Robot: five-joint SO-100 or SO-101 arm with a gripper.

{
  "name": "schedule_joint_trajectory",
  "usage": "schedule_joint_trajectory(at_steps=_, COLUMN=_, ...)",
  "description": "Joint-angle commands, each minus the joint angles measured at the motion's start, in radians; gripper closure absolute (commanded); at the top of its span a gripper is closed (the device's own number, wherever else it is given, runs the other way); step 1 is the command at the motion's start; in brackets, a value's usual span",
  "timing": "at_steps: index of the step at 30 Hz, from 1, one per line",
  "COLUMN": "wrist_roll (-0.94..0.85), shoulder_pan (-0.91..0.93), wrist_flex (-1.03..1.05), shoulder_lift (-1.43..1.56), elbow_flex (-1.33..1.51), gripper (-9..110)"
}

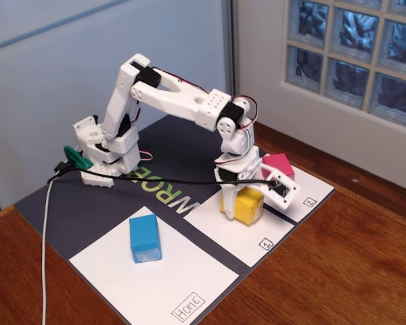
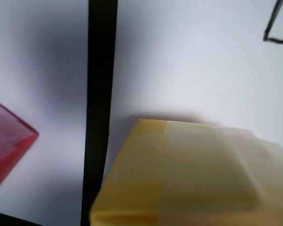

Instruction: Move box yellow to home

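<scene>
The yellow box (image 1: 244, 204) stands on the small white sheet marked "1" (image 1: 257, 233). My gripper (image 1: 238, 203) is lowered over it. One white finger (image 1: 227, 205) reaches down against the box's left face, and the other finger is hidden behind the box. In the wrist view the yellow box (image 2: 188, 174) fills the lower right, close and blurred, and no fingers show. Whether the jaws clamp the box cannot be told. The Home sheet (image 1: 189, 271) lies at the front left, with its label (image 1: 189, 306) at the near corner.
A blue block (image 1: 145, 238) sits on the Home sheet. A pink block (image 1: 278, 164) sits on the sheet marked "2" (image 1: 310, 189) and also shows in the wrist view (image 2: 7, 139). A black cable (image 1: 155, 181) runs across the dark mat. The wooden table surrounds the mat.
</scene>
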Motion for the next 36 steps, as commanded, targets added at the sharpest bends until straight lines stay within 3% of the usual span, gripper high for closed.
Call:
schedule_joint_trajectory(at_steps=1, wrist_roll=-0.044, shoulder_pan=0.011, wrist_flex=0.006, shoulder_lift=0.127, elbow_flex=-0.054, gripper=102)
schedule_joint_trajectory(at_steps=12, wrist_roll=-0.104, shoulder_pan=0.083, wrist_flex=0.1, shoulder_lift=0.241, elbow_flex=-0.14, gripper=102)
schedule_joint_trajectory(at_steps=36, wrist_roll=-0.324, shoulder_pan=0.526, wrist_flex=0.149, shoulder_lift=0.163, elbow_flex=-0.239, gripper=102)
